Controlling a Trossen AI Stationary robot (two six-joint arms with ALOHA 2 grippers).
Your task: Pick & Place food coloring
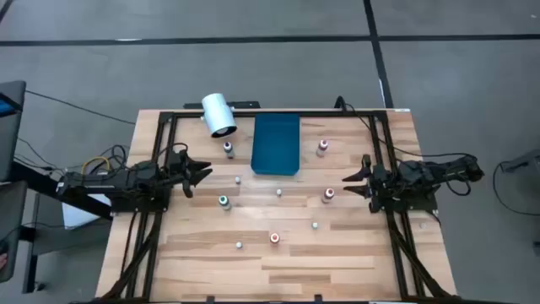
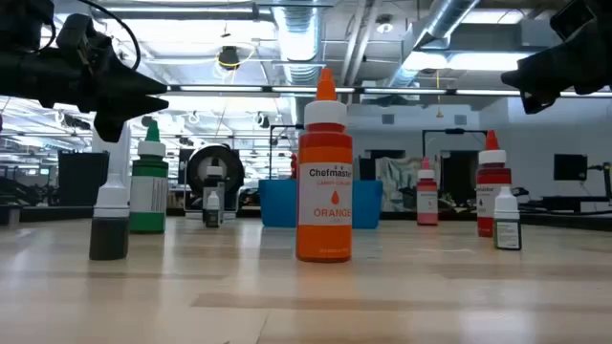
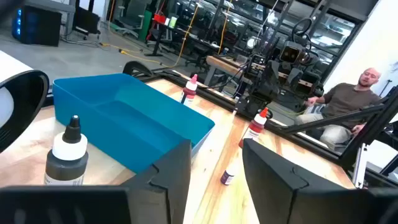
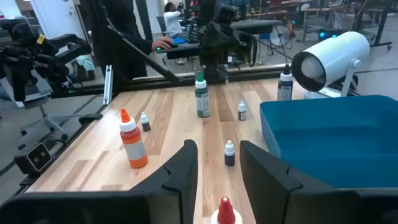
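While both arms are hovering at the table's sides with nothing in their grip, the wooden table [image 1: 337, 262] is carrying everything else. Toward its far edge, the blue tray [image 1: 276, 143] is lying flat, and the white cylinder [image 1: 218, 115] is tilted on a bracket stand just beside the tray's far left corner.

The left gripper [image 1: 201, 175] is waiting over the left side and the right gripper [image 1: 353, 180] over the right, each with its fingers spread apart and holding nothing.

The food coloring is standing scattered across the boards, all upright: the orange bottle [image 1: 274, 239] toward the near middle, the green bottle [image 1: 224, 201] near the left gripper, the red bottle [image 1: 328, 195] close to the right gripper, the pink bottle [image 1: 322, 148] right of the tray, and the dark-capped bottle [image 1: 228, 149] left of it. Smaller whitish bottles are dotting the gaps between them.

These bottles are likely weighing very little and tipping easily, their plastic probably smooth and slightly yielding. Closing on the body below the shoulder, rather than the tapering cap, is looking like the safer hold.
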